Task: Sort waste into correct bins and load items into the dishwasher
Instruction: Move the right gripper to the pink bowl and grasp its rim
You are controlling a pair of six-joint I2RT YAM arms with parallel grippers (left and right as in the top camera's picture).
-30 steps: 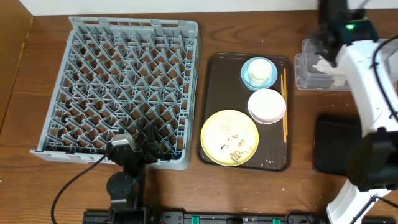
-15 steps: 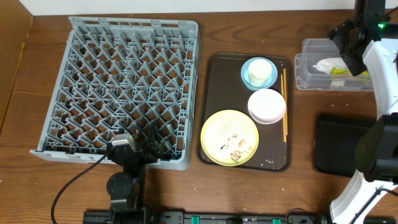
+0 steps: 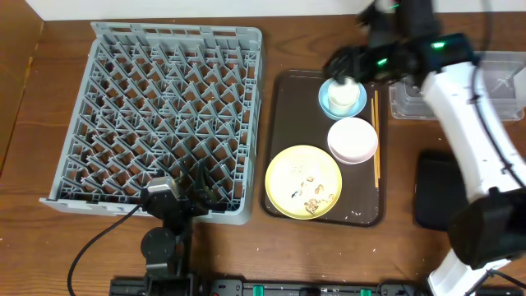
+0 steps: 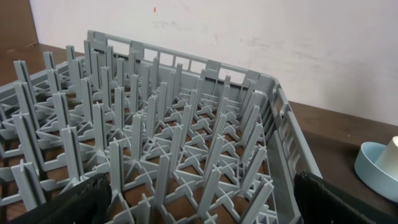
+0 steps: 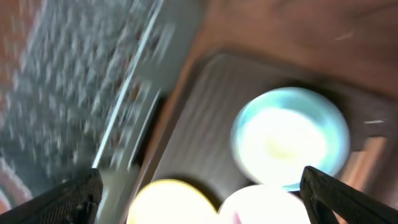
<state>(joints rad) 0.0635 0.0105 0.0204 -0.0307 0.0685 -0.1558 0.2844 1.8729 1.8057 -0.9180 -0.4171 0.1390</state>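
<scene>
Grey dish rack (image 3: 164, 115), left gripper (image 3: 177, 197) at its near edge, fingers apart, empty. Brown tray (image 3: 288, 115) holds crumbed yellow plate (image 3: 303, 182), pink bowl (image 3: 352, 140), white cup (image 3: 345, 94) in blue bowl (image 3: 325, 100) (right gripper (image 3: 352, 64) above, blurred, fingers apart, empty).

- Brown wooden table (image 3: 57, 238), its grain running left to right
- Large grey dish rack (image 3: 177, 31) covers much of its left half
- Dark brown serving tray (image 3: 296, 107) lies just beside the dish rack, on the right
- Clear plastic tub (image 3: 408, 103) sits at the far right, towards the back
- Flat black bin (image 3: 431, 193) lies nearer the front, right of the serving tray, partly hidden
</scene>
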